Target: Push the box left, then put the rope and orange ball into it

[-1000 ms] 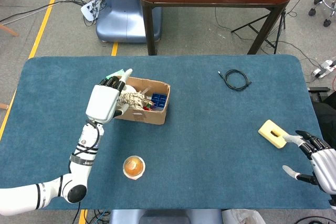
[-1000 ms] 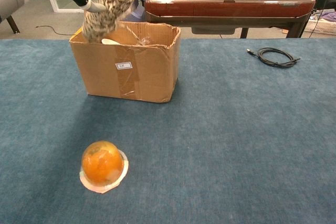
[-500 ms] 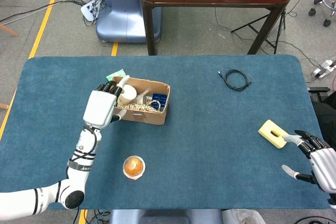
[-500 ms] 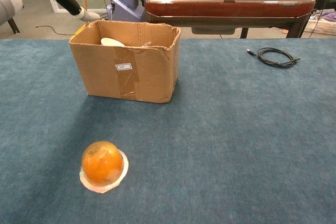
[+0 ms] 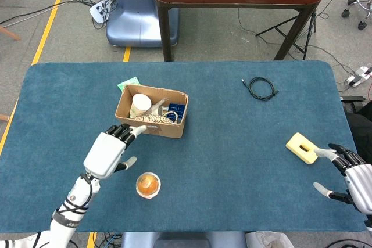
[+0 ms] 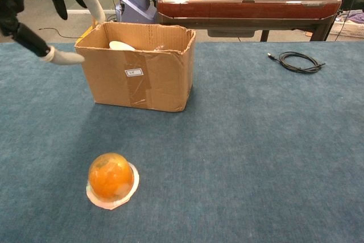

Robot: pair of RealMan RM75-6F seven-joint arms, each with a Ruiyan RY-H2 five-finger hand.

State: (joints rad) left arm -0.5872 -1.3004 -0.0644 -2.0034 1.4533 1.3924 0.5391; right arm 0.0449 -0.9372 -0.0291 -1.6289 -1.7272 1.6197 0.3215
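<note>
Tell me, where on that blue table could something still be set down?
The widest bare stretch lies between the cardboard box and the yellow block, below the black cable. The far left edge is also bare. It is crowded around the left hand, the box and the orange ball.

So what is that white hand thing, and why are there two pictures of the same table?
It's a robot with two arms, each ending in a hand. One camera sits in its head and looks down; the other sits in its chest and looks across the table. The left hand is open, holding nothing, near the cardboard box. The rope lies inside the box, beside a white cup and some blue things. The orange ball waits on a little white dish on the blue table. The right hand is open at the table's edge, near a yellow block. A black cable lies farther back.
</note>
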